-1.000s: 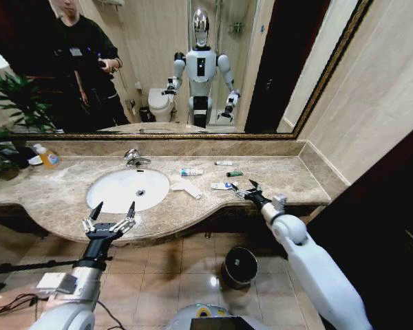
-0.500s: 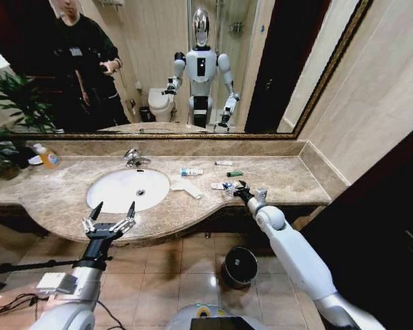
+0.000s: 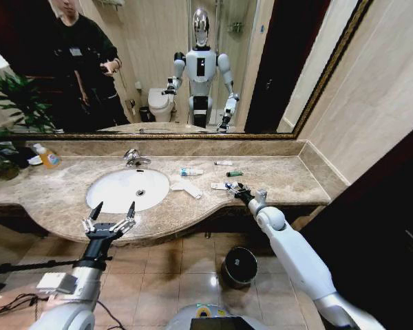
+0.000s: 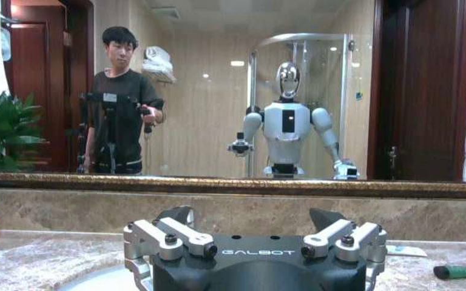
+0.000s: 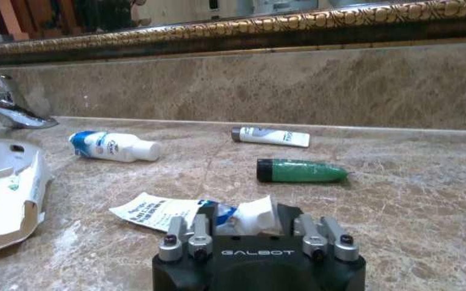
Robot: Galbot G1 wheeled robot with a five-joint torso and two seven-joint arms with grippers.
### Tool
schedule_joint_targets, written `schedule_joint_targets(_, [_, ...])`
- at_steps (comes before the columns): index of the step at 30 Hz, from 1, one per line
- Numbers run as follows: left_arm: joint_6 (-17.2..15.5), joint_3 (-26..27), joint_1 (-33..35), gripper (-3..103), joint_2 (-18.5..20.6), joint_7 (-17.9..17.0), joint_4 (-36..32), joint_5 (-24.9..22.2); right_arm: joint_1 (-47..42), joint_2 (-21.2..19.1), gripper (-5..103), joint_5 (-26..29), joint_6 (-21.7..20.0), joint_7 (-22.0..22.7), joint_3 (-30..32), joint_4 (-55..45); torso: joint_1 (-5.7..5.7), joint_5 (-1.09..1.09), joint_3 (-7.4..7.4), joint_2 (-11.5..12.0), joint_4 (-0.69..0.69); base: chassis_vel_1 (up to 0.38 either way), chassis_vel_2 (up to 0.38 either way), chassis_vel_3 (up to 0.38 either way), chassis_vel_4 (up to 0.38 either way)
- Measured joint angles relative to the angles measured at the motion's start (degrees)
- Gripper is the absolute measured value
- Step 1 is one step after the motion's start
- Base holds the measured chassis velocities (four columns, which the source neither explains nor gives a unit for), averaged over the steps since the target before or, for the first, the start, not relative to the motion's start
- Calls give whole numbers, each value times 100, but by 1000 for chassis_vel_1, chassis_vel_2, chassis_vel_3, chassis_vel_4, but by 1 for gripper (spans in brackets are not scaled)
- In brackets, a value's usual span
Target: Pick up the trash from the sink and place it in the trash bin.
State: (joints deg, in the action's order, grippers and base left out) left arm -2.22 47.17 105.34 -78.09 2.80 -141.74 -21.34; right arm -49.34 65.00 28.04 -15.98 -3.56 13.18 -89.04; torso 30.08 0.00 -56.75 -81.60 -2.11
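My right gripper point(image 3: 233, 190) rests on the countertop to the right of the sink point(image 3: 117, 194), closing on a crumpled blue-and-white wrapper point(image 5: 162, 211) that bunches up between its fingers. More trash lies just beyond it: a green piece point(image 5: 302, 171), a blue-and-white tube point(image 5: 111, 147), a small white tube point(image 5: 270, 136) and a folded white paper point(image 5: 10, 194) at the basin's edge. The dark round trash bin point(image 3: 240, 265) stands on the floor below the right arm. In front of the counter edge below the sink, my left gripper point(image 3: 111, 214) hangs open and holds nothing.
A chrome faucet point(image 3: 133, 158) stands behind the basin. A yellow-orange bottle point(image 3: 48, 157) and a plant point(image 3: 7, 110) are at the counter's far left. The mirror lines the back wall, and a side wall closes the counter's right end.
My right gripper has slid left along the counter onto the wrapper and its fingers have begun to close. The left arm has not moved.
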Motion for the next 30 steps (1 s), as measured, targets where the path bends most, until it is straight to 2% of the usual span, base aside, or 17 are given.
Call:
schedule_joint_targets(1, [0,0,0,100,0,0,0,0,-5,5,47,-12,-1,5,0,-15,0,0,0,0,0,0,0,0,0])
schedule_joint_targets(2, [0,0,0,100,0,0,0,0,-15,10,37,-27,-3,11,0,-41,0,0,0,0,0,0,0,0,0])
schedule_joint_targets(4, [0,0,0,100,0,0,0,0,-20,10,37,-34,-4,15,1,-54,0,0,0,-1,0,0,0,0,0])
schedule_joint_targets(6, [0,0,0,100,0,0,0,0,-33,14,26,-40,-4,22,1,-73,0,0,0,-1,0,0,0,0,0])
schedule_joint_targets(9, [0,0,0,100,0,0,0,0,-60,18,21,-61,-2,27,4,-93,0,0,0,-1,0,0,0,0,0])
schedule_joint_targets(23, [0,0,0,100,0,0,0,0,-182,30,21,-27,-2,141,91,-403,0,0,0,-1,0,0,0,0,0])
schedule_joint_targets(30, [0,0,0,100,0,0,0,0,-624,-145,21,200,-151,236,425,-1264,0,0,0,-1,0,0,0,0,0])
